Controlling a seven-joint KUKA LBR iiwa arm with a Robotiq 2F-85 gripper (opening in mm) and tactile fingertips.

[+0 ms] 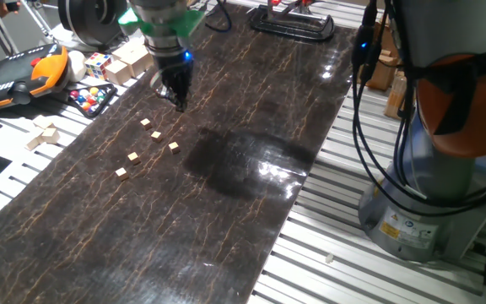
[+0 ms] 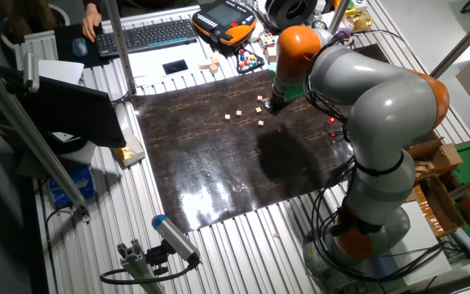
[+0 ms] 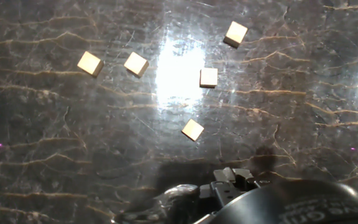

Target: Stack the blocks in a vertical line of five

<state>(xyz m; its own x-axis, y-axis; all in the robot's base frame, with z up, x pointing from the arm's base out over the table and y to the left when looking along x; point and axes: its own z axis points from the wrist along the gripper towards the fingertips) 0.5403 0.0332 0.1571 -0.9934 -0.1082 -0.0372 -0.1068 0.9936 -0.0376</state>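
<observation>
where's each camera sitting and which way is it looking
One fixed view: high at the table's end, looking along the dark tabletop; shows the gripper above five blocks and the arm's base.
The other fixed view: high, from the table's long side by the arm's base, looking down; shows the whole arm.
Hand view: on the hand, looking straight down; shows only part of the gripper.
All three share the five scattered, unstacked blocks.

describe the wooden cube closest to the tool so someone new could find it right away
Start at the dark marbled table top and find the loose scatter of five small tan cubes near its far left part. The one you want lies at the end of the scatter nearest the hovering tool. Unlike its neighbours, it is the farthest right in this view, with no cube to its right.
</observation>
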